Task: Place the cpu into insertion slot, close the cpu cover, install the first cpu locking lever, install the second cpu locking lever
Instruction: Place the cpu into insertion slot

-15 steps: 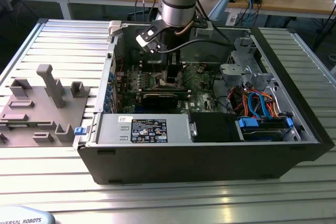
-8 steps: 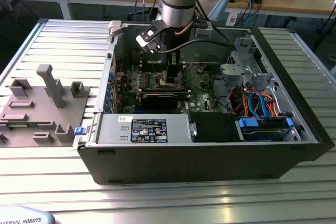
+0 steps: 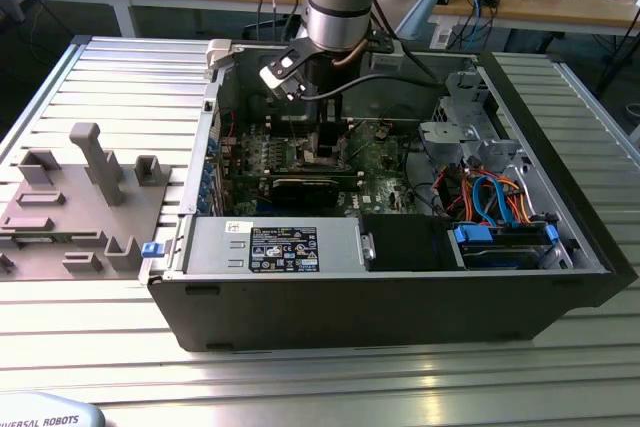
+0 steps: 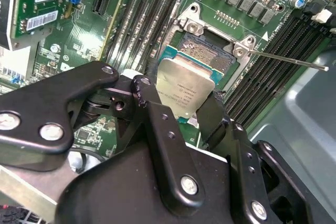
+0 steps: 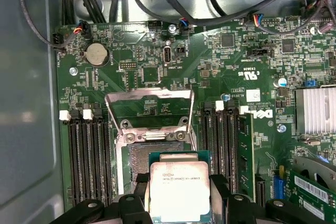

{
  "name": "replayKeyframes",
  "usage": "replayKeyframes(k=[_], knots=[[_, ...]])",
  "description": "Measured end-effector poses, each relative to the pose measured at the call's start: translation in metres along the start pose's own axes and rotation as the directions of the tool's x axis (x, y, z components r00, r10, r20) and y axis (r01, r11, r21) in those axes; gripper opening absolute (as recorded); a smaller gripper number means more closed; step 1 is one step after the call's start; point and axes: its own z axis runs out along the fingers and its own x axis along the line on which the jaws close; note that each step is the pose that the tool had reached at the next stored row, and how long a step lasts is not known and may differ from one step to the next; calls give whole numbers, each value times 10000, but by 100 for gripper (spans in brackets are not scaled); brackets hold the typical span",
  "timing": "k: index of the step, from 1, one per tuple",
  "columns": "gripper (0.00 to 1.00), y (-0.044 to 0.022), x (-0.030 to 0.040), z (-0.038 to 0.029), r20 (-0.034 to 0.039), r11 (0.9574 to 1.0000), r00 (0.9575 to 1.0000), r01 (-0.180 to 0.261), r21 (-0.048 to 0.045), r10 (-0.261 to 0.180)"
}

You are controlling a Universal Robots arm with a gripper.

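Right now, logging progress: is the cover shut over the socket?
No, the cover stands swung open, the socket bare, the chip in the claw.

An open black computer case lies on a slotted aluminium table. Inside the case, a silver power supply sits along the near wall, with blue and orange cables toward the exterior view's right. Its green motherboard carries a coin battery and a finned heat sink. Beside the case, on the exterior view's left, rests a grey fixture plate.
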Motion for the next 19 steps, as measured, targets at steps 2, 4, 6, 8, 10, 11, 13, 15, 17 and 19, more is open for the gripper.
replayKeyframes(k=[2,4,6,8,10,11,13,15,17,19], knots=[[54,0,3,2,3,9996,9996,285,-7,-285],[54,-1,5,4,5,9981,9981,619,-15,-619],[54,0,8,6,7,9959,9959,909,-22,-909],[54,0,12,10,6,9958,9958,918,-23,-918],[54,-1,14,24,7,9958,9958,918,-22,-918],[54,0,15,35,7,9958,9958,918,-23,-918],[54,0,16,77,8,9958,9958,918,-22,-918],[54,0,16,82,7,9958,9958,919,-23,-919],[54,0,16,88,7,9958,9958,918,-23,-918],[54,0,16,95,7,9958,9958,918,-22,-918]])
